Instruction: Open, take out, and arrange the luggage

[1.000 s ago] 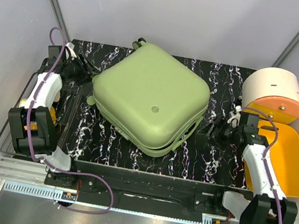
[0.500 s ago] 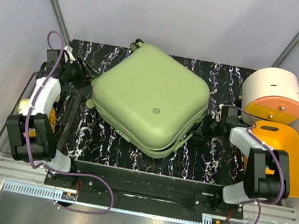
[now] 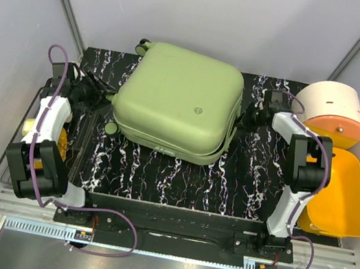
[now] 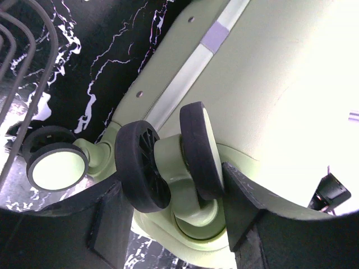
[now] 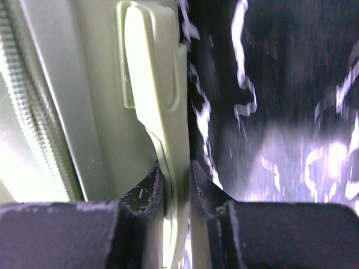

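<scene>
One second on, the luggage (image 3: 178, 103) sits squarer, left gripper (image 4: 171, 196) clamping its wheel (image 4: 143, 165), right gripper (image 5: 175, 188) pinching its handle (image 5: 151, 84).

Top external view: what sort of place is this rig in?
Probably a lab robot cell, not a home: bare grey walls box in a black marbled table, with the luggage on it.
</scene>
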`<move>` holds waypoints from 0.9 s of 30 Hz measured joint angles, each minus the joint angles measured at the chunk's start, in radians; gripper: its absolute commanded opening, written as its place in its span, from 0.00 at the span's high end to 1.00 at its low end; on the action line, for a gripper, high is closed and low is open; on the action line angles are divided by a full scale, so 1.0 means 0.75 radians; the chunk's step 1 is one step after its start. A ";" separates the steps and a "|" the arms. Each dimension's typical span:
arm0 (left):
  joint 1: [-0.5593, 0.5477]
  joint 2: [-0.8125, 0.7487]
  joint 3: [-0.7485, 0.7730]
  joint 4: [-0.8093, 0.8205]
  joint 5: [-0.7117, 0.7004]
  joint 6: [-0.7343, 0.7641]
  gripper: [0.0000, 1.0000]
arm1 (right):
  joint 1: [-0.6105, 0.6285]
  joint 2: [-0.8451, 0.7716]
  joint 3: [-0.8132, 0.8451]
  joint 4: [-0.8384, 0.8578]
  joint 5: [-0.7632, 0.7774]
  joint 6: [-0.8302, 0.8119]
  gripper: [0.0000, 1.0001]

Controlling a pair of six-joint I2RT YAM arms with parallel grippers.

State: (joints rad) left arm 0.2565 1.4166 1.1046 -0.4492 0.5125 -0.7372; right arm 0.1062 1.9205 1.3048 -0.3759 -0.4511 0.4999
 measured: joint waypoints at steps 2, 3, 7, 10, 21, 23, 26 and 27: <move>0.001 0.012 0.009 -0.002 0.004 -0.041 0.85 | 0.000 0.086 0.112 0.019 0.019 -0.017 0.78; 0.001 0.020 0.016 -0.001 0.007 -0.067 0.75 | 0.000 0.143 0.192 0.032 0.023 -0.023 0.60; 0.003 0.045 0.029 0.025 0.016 -0.136 0.39 | -0.004 0.254 0.347 0.148 0.065 -0.025 0.34; 0.009 0.044 0.029 0.034 0.015 -0.131 0.13 | -0.026 0.249 0.386 0.216 0.078 -0.025 0.23; 0.039 -0.122 0.159 -0.174 0.015 0.394 0.01 | -0.049 -0.022 0.390 0.251 0.002 -0.215 0.08; 0.042 -0.122 0.255 -0.266 0.037 0.650 0.01 | -0.049 -0.141 0.366 0.232 -0.054 -0.293 0.07; 0.044 -0.121 0.388 -0.409 0.065 1.084 0.01 | -0.049 -0.279 0.340 0.181 -0.132 -0.401 0.05; 0.044 -0.121 0.429 -0.459 0.070 1.264 0.01 | -0.049 -0.332 0.331 0.142 -0.169 -0.450 0.05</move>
State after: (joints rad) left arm 0.2897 1.3258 1.4261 -0.7933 0.5652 0.2108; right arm 0.0692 1.6718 1.5528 -0.2695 -0.5781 0.1623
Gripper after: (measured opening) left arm 0.991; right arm 0.940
